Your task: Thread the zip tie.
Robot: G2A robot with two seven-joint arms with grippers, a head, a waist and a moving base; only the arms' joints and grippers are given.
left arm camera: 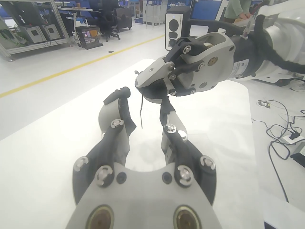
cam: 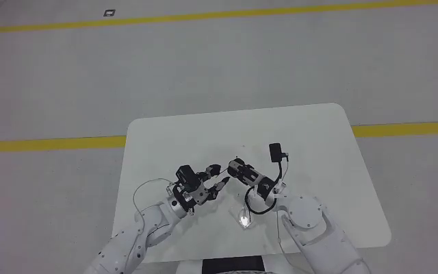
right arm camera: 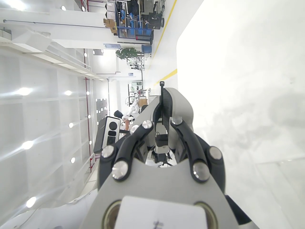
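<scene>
A thin black zip tie [right arm camera: 162, 83] is pinched between the fingers of my right gripper [right arm camera: 163, 96], which is shut on it. Its square head pokes out past the fingertips. In the left wrist view the right gripper [left arm camera: 152, 89] hovers above the white table [left arm camera: 47, 132], and the zip tie's tail [left arm camera: 141, 110] hangs down from it. That tail dangles between the spread fingers of my left gripper [left arm camera: 145, 101], which is open and touches nothing. From above, the left gripper [cam: 219, 176] and right gripper [cam: 236, 166] meet tip to tip over the table's near middle.
The white table [cam: 308, 130] has rounded corners, with bare surface on all sides of the grippers. A small pale object [cam: 245, 218] lies near the front edge. Cables [left arm camera: 281, 120] trail over the floor beyond the table's side.
</scene>
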